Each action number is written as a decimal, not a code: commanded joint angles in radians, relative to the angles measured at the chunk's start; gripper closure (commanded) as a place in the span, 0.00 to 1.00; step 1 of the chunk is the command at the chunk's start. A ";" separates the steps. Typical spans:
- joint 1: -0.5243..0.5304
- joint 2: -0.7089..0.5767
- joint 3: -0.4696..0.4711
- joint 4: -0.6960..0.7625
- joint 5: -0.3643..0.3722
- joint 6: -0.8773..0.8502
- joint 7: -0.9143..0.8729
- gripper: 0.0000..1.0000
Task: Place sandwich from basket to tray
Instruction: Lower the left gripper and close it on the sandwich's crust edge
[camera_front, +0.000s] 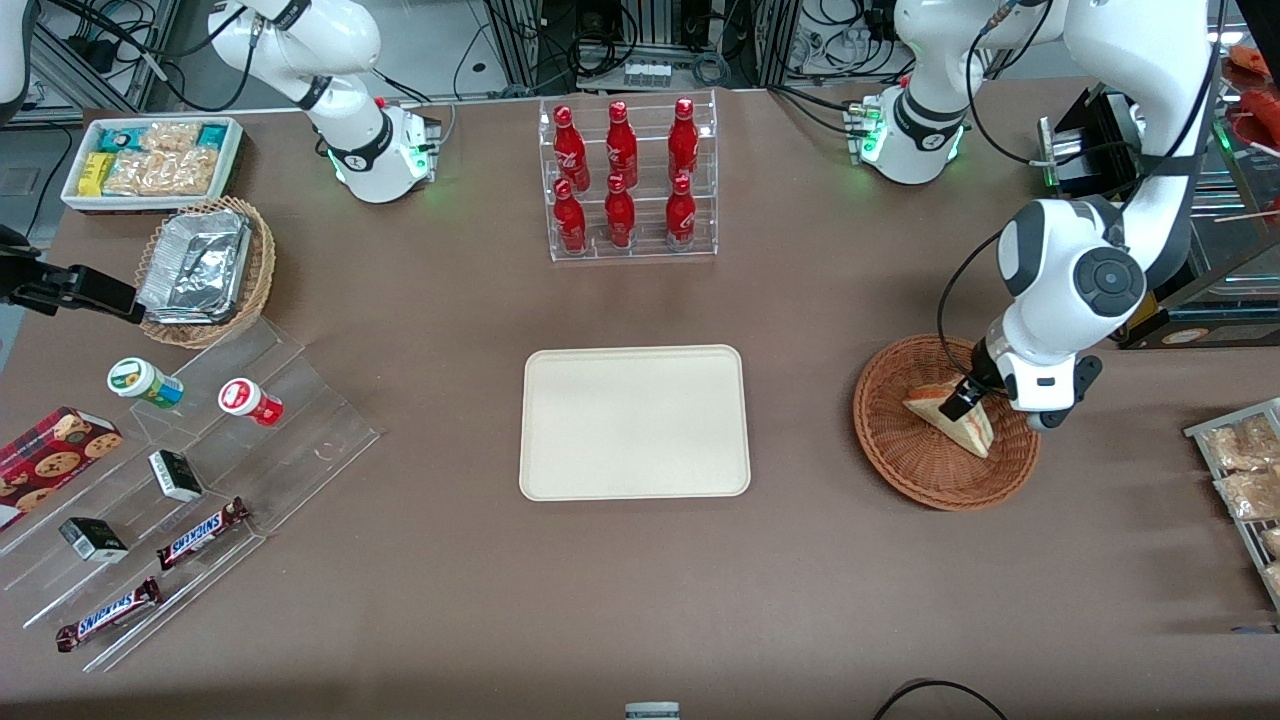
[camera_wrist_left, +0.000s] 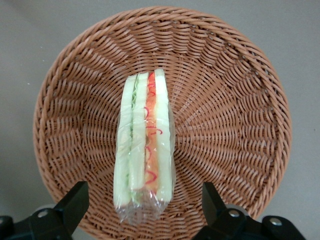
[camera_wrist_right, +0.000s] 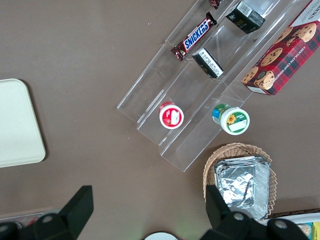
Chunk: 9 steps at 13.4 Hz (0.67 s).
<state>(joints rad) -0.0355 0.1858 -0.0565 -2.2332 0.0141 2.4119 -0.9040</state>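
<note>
Your tool (camera_wrist_left: 142, 207) hangs wide open astride the sandwich (camera_wrist_left: 145, 145) in the basket (camera_wrist_left: 240, 100); lower evenly, then close gently.

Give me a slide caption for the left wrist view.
Open gripper straddles the wrapped sandwich standing on edge in the wicker basket.
</note>
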 joint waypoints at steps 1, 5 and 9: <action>0.011 0.039 -0.006 -0.009 0.017 0.061 -0.035 0.00; 0.020 0.076 -0.003 -0.009 0.017 0.078 -0.070 0.31; 0.019 0.069 -0.003 -0.013 0.017 0.073 -0.092 1.00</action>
<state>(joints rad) -0.0273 0.2681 -0.0512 -2.2375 0.0141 2.4769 -0.9663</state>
